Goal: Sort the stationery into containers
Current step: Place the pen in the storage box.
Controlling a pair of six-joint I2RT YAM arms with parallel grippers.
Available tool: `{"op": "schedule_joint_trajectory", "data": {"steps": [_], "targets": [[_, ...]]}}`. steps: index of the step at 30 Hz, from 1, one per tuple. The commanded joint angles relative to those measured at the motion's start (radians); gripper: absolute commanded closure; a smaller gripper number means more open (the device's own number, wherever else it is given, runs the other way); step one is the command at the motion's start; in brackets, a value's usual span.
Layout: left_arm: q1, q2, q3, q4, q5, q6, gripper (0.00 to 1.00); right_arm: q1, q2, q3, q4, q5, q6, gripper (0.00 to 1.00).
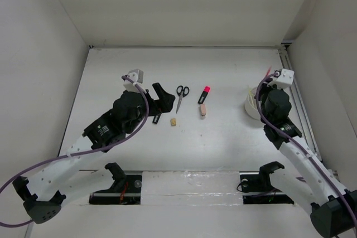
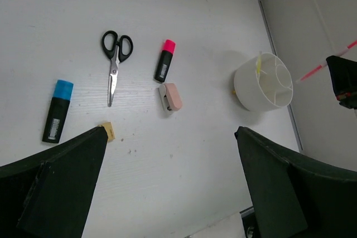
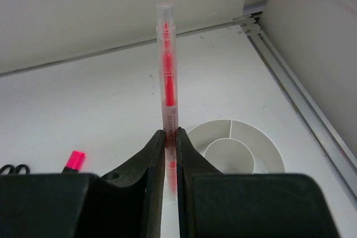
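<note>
One unreadable imprint marks the red pen in the right hand.

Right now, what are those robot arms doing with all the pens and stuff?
They are sorting stationery into a round white tub. The right gripper pinches a thin red pen upright over the tub, which already holds a pale yellow stick. The left gripper hangs open above the table, holding nothing. The scissors, pink-capped marker, blue-capped marker, pink stapler and tan eraser lie unsorted.
</note>
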Motion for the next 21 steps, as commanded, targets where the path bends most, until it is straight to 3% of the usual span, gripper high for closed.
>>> {"op": "schedule_joint_trajectory", "data": {"steps": [1,10,21], "targets": [[-0.002,-0.012,-0.016,0.039,0.051,0.017,0.01,-0.043,0.030,-0.012,0.026,0.024,0.012,1.00],[-0.002,-0.069,-0.075,0.068,0.082,0.007,0.01,-0.074,0.117,-0.033,0.026,0.024,0.091,1.00],[-0.002,-0.028,-0.086,0.111,0.134,0.007,0.01,-0.083,0.126,-0.123,0.057,0.059,0.106,1.00]]}}
